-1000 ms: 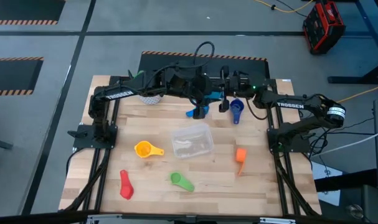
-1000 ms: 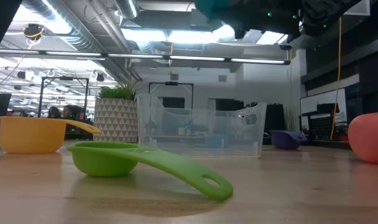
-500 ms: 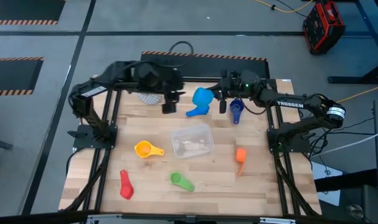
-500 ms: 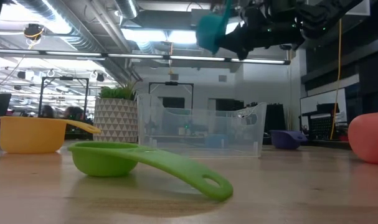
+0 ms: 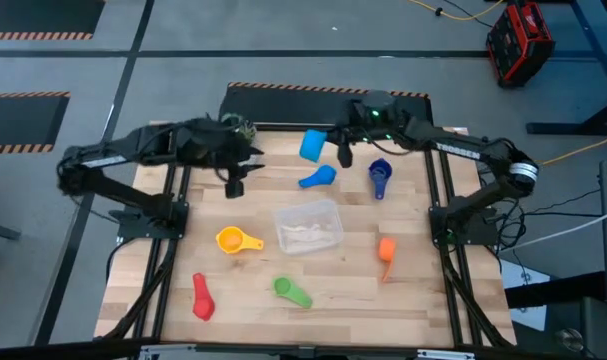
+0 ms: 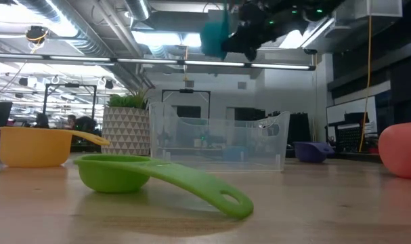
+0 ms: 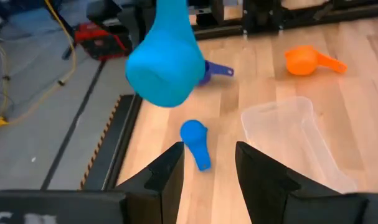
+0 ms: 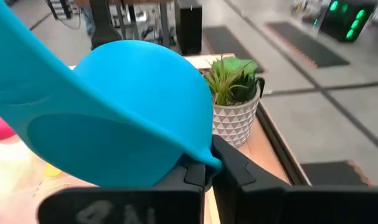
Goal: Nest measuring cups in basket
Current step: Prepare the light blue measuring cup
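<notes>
Light blue measuring cup [image 5: 312, 145] now hangs in the right gripper [image 5: 335, 150] alone, lifted above the far edge of the table.

Its fingers are clamped on the cup's handle, and the cup has travelled left and farther back than half a second ago, lower in the low view than a second ago. The left gripper [image 5: 233, 183] has drawn away to the far left of the table, fingers parted with nothing between them, where a second ago it met the right one over the table's far middle. On the wooden table [image 5: 423, 290] nothing else has moved: the clear basket [image 5: 308, 226] sits mid-table, a blue cup [image 5: 317, 179] beyond it, the dark blue cup [image 5: 379, 178] far right, orange [image 5: 386, 251] right, yellow [image 5: 235, 240] left, green [image 5: 291, 291] near, red [image 5: 202, 298] near left.
</notes>
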Controlling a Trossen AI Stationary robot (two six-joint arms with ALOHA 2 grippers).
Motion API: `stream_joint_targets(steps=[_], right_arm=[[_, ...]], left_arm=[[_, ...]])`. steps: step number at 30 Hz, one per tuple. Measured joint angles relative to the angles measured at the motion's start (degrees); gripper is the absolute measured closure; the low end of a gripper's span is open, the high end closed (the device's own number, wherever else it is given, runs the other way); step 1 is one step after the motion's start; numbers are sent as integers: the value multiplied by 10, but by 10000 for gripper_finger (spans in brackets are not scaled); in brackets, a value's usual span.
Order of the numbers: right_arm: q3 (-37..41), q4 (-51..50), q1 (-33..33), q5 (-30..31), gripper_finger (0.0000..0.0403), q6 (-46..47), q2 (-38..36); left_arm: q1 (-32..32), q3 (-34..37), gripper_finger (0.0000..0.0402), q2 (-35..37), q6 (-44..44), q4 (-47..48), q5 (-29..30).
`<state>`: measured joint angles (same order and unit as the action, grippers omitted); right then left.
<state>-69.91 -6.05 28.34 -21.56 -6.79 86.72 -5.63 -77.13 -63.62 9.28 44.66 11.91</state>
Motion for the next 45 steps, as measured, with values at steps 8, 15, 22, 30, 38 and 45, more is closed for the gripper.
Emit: stream_joint_targets(steps=[8, 15, 22, 30, 38, 45], right_arm=[[-168, -144, 0, -6, 390, 6, 165], [-296, -238, -4, -11, 387, 36, 293], [-377, -322, -21, -15, 390, 37, 390], [-397, -359, -39, -36, 387, 37, 441], [-395, -373, -51, -36, 383, 35, 459], [-395, -378, -54, -36, 383, 34, 459]], left_arm=[[-13, 263, 264, 158, -62, -142, 7], [-13, 393, 264, 241, -79, -212, 11], [-12, 447, 264, 264, -96, -239, 11], [-12, 461, 264, 262, -107, -246, 11], [-12, 461, 264, 261, -107, -248, 11], [-12, 461, 264, 261, -107, -248, 11]])
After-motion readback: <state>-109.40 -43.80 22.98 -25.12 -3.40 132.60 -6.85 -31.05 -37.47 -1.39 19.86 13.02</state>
